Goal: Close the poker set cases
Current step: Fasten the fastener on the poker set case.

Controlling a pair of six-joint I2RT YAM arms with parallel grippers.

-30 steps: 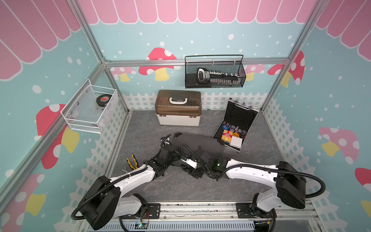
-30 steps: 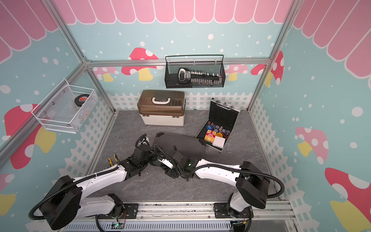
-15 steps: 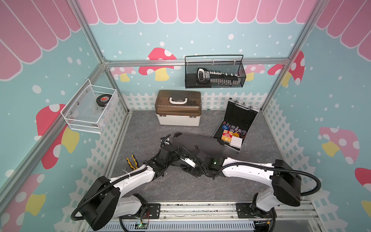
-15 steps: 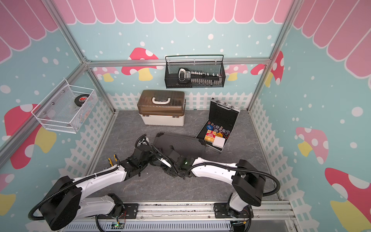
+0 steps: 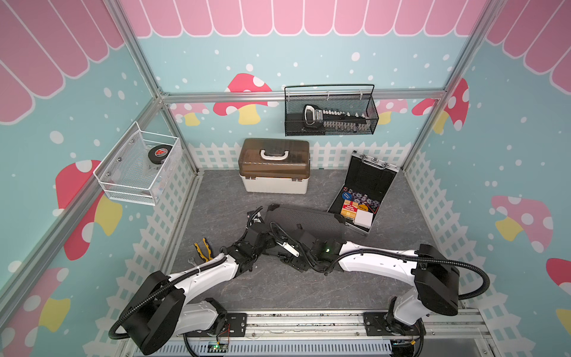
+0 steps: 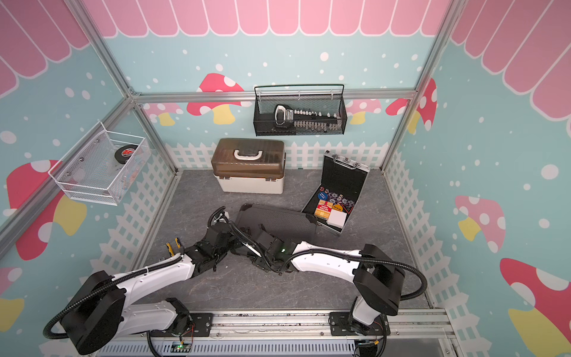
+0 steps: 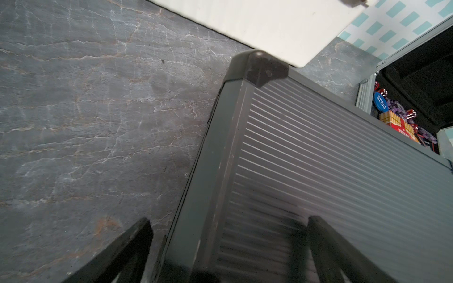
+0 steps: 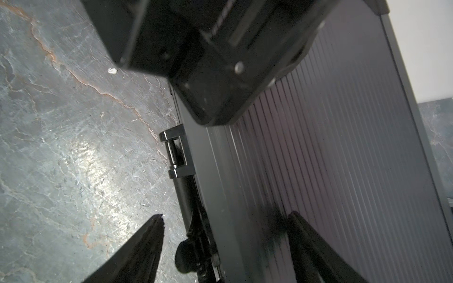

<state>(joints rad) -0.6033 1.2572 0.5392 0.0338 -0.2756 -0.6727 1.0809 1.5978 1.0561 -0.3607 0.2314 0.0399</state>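
Cases first: in both top views we see the black case (image 5: 304,221) lying flat at the middle of the grey surface (image 5: 278,287), ribbed lid up. The left arm (image 5: 210,272) and right arm (image 5: 377,262) meet over its lower edge, so the jaws are hidden there. Just beside its right end stands the silver case (image 6: 344,179), open, lid raised, with chips, cards and dice in its tray. Above the black case in the frame, by the back wall, sits the cream box (image 5: 273,185).

From the left wrist we find the left jaws spread wide, holding nothing. One finger (image 7: 132,247) hangs over the bare surface, the other over the ribbed lid, with a side edge of the black case (image 7: 331,171) between them. The silver case (image 7: 366,93) shows open at the right edge.

From the right wrist we find the right jaws well apart, gripping nothing. One finger is over the surface, the other (image 8: 304,235) over the lid; whether it touches we cannot tell. The handle (image 8: 186,196) lies between them, and a latch loop (image 8: 175,152) juts out above it. Part of the left arm (image 8: 220,61) fills the top of the frame.
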